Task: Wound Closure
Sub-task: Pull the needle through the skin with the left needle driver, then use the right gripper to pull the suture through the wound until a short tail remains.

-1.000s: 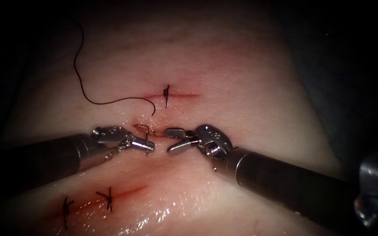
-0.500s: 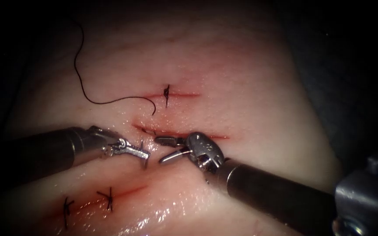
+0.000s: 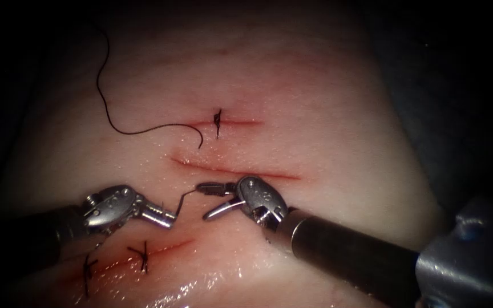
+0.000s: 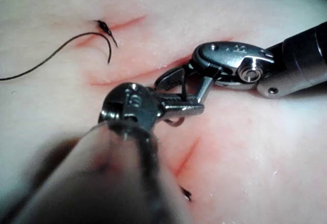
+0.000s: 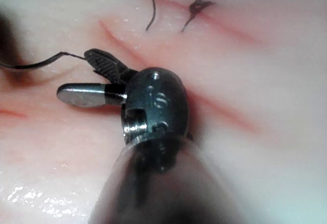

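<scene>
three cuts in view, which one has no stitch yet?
The middle cut, just above the right tool; the upper cut and lower cut carry dark stitches.

The right gripper (image 5: 87, 75) sits low over the tissue (image 5: 265, 70) with its two jaws spread apart, one dark and ribbed, the other smooth and bright. The needle (image 5: 43, 62) curves in thin and dark, its end meeting the tip of the ribbed jaw; I cannot tell whether it touches. The spread jaws hold nothing between them. A red cut (image 5: 214, 101) runs slantwise across the tissue behind the gripper's wrist. Further off lies another red cut carrying a dark knot (image 5: 196, 5), and a loose thread (image 5: 149, 4) curls near it. Wet glints show on the tissue close by.
</scene>
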`<move>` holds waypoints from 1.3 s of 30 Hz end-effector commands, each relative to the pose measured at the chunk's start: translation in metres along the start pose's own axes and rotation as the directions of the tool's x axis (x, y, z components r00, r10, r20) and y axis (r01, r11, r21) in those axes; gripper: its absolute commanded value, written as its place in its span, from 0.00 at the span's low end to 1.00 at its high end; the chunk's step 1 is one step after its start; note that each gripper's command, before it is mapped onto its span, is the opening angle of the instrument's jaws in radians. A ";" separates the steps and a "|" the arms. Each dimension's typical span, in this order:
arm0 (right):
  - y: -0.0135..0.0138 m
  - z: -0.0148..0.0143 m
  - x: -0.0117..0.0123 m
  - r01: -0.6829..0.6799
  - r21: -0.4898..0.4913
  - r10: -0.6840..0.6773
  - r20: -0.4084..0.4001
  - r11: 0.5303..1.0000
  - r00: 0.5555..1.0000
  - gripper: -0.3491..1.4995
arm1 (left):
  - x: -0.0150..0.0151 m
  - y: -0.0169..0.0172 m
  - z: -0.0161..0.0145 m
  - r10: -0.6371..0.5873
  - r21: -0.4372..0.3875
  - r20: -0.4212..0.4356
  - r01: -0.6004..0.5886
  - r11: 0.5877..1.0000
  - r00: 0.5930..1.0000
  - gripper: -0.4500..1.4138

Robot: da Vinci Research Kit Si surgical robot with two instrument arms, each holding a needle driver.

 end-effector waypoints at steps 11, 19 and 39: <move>0.0023 0.0011 0.0011 0.103 -0.056 -0.100 0.057 0.993 0.993 0.85 | 0.0021 0.0023 0.0004 0.347 0.022 0.069 -0.349 0.937 0.935 0.00; 0.0026 0.0027 0.0004 0.134 -0.052 -0.125 0.144 0.990 0.982 0.81 | 0.0046 0.0023 -0.0003 0.485 0.077 0.103 -0.493 0.867 0.869 0.00; 0.0029 0.0015 -0.0007 0.004 -0.137 0.033 0.265 0.991 0.964 0.00 | 0.0029 0.0037 0.0000 0.514 0.113 0.102 -0.524 0.844 0.852 0.00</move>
